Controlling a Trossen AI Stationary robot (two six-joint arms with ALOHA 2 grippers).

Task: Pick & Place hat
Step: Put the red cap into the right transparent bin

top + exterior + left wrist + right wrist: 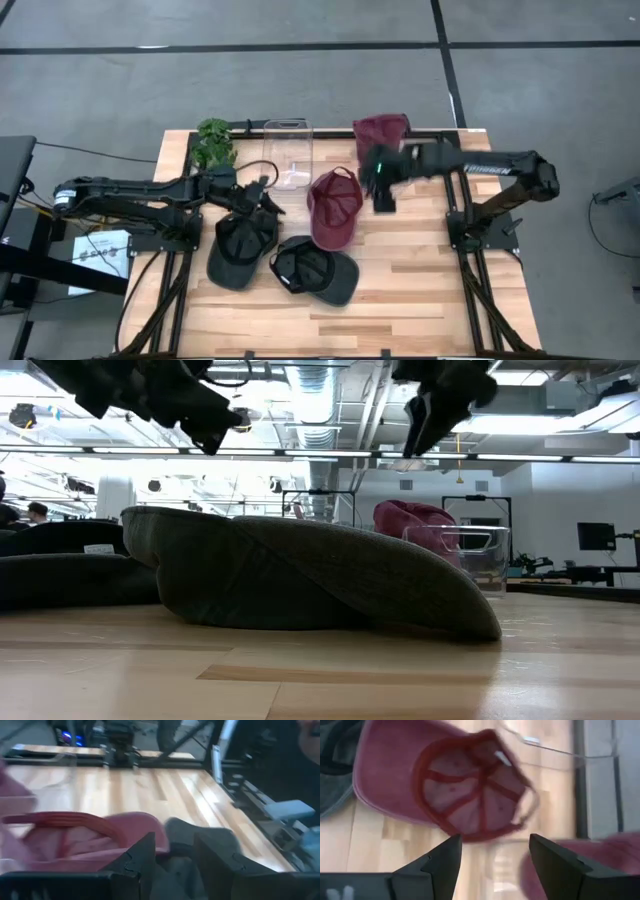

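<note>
An upturned maroon cap (334, 207) lies on its crown mid-table, its inside showing in the right wrist view (470, 790). A second maroon cap (381, 131) sits at the far edge. Two dark caps lie nearer: one (240, 238) to the left, one (316, 271) by the near edge. My right gripper (383, 200) hangs open in the air just right of the upturned cap, its fingers (555, 862) apart above it. My left gripper (268, 205) is open above the far rim of the left dark cap; its wrist view shows the maroon cap (75, 835) beyond.
A clear plastic container (288, 152) and a small green plant (212, 141) stand at the table's far edge. Bare wood (430, 270) lies to the right and near side. Black frame rails (470, 230) run along both table sides.
</note>
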